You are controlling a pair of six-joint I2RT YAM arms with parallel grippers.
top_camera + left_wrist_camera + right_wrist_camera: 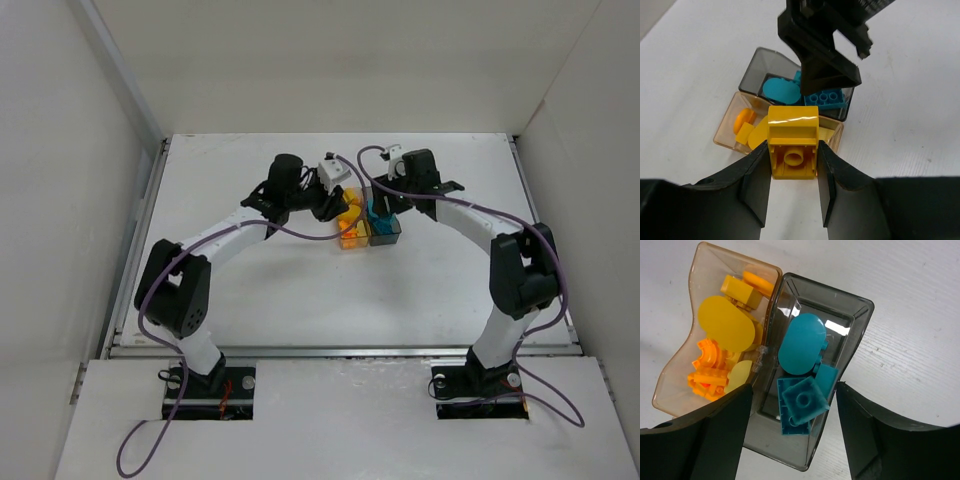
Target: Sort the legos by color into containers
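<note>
Two joined bins stand mid-table: an orange-amber bin and a smoky grey bin. My left gripper is shut on a yellow lego brick and holds it above the left rim of the amber bin, which holds several orange and yellow pieces. My right gripper is open and empty right above the grey bin. That bin holds teal pieces: a rounded plate and a square brick falling towards a larger brick. The right gripper also shows in the left wrist view.
Both grippers hang close together over the bins, nearly touching. White walls stand around the white table. No loose pieces show on the tabletop.
</note>
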